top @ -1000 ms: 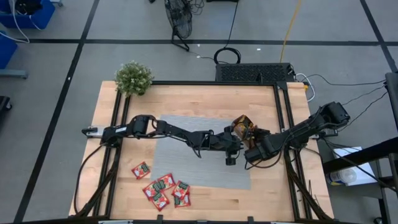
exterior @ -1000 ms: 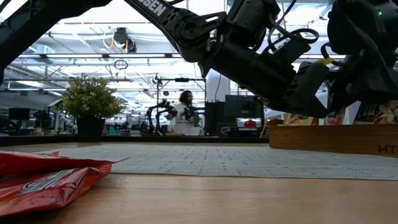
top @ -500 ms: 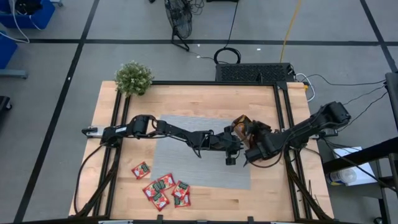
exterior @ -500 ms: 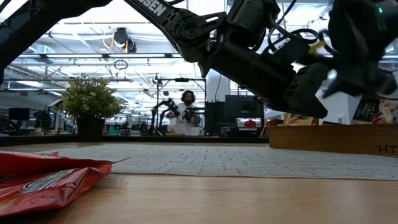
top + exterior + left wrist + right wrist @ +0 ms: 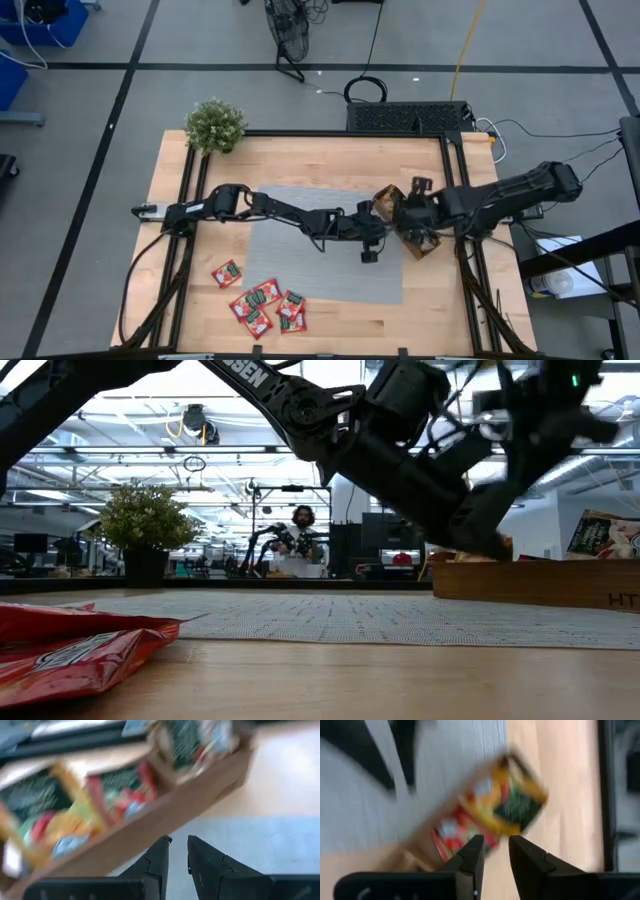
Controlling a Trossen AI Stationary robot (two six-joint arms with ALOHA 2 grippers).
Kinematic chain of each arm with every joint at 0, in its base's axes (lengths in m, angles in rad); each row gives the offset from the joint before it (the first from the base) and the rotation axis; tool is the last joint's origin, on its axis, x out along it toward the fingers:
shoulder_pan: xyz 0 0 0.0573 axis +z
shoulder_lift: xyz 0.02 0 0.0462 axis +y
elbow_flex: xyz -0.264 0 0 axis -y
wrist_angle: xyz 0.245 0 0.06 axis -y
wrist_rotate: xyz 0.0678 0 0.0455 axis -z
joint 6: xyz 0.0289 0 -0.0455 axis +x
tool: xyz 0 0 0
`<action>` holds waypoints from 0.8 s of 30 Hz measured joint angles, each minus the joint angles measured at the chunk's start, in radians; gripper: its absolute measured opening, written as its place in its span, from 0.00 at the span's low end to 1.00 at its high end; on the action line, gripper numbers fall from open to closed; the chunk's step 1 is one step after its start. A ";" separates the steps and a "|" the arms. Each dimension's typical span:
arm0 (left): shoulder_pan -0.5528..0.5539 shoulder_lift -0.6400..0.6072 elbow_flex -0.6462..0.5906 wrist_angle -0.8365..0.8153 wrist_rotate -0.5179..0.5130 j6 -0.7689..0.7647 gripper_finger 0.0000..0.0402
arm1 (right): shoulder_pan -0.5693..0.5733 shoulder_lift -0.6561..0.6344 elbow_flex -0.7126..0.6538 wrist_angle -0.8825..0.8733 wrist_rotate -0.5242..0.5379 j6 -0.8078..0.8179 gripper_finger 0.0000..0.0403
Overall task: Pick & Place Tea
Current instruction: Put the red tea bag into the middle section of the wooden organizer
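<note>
The brown wooden tray [image 5: 426,246] sits at the grey mat's [image 5: 300,250] right edge, with tea sachets [image 5: 512,805] standing in its compartments. Several red tea sachets [image 5: 262,302] lie flat on the bare wood near the table's front left. My left gripper [image 5: 179,842] reaches across the mat, and its tips stand just short of the tray's side wall [image 5: 150,825] with a narrow gap and nothing between them. Whether the tips touch the wall, I cannot tell. My right gripper [image 5: 494,845] hangs above the tray, slanting down, its fingers slightly apart and empty.
A small potted plant [image 5: 215,125] stands at the table's far left corner. Black rails [image 5: 455,200] run along the table's left and right sides. In the low view, a person [image 5: 297,540] is far off in the room behind.
My right gripper has risen higher above the tray, rolling its wrist about a quarter turn as it went. My left arm has kept still.
</note>
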 joint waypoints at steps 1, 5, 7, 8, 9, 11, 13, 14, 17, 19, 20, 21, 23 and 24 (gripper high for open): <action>0.003 -0.003 0.000 -0.027 -0.015 -0.004 0.20 | -0.026 -0.009 -0.032 -0.009 -0.020 0.019 0.20; 0.021 -0.004 0.000 -0.091 -0.032 -0.042 0.20 | -0.124 -0.020 -0.125 0.027 -0.105 0.062 0.27; 0.025 -0.004 -0.001 -0.102 -0.032 -0.053 0.20 | -0.166 -0.020 -0.149 0.062 -0.173 0.073 0.31; 0.025 -0.004 -0.001 -0.104 -0.029 -0.055 0.20 | -0.186 -0.020 -0.157 0.085 -0.207 0.073 0.33; 0.024 -0.005 -0.001 -0.107 -0.025 -0.055 0.20 | -0.203 -0.020 -0.164 0.104 -0.240 0.075 0.34; 0.023 -0.006 -0.001 -0.109 -0.023 -0.054 0.20 | -0.233 -0.019 -0.175 0.134 -0.290 0.080 0.35; 0.021 -0.007 -0.001 -0.111 -0.022 -0.050 0.20 | -0.261 -0.019 -0.183 0.155 -0.319 0.080 0.35; 0.020 -0.007 -0.001 -0.112 -0.022 -0.049 0.20 | -0.274 -0.019 -0.186 0.158 -0.324 0.080 0.35; 0.020 -0.007 -0.001 -0.115 -0.022 -0.048 0.20 | -0.307 -0.019 -0.194 0.159 -0.324 0.072 0.33; 0.020 -0.007 -0.001 -0.121 -0.022 -0.048 0.20 | -0.324 -0.019 -0.197 0.159 -0.324 0.070 0.32; 0.020 -0.007 -0.001 -0.123 -0.022 -0.048 0.20 | -0.331 -0.019 -0.197 0.158 -0.326 0.069 0.32; 0.020 -0.007 -0.001 -0.124 -0.022 -0.048 0.20 | -0.338 -0.019 -0.197 0.158 -0.326 0.069 0.31; 0.020 -0.008 -0.001 -0.130 -0.022 -0.048 0.20 | -0.348 -0.019 -0.197 0.161 -0.341 0.069 0.31; 0.020 -0.008 -0.001 -0.130 -0.022 -0.048 0.20 | -0.353 -0.019 -0.197 0.165 -0.351 0.069 0.31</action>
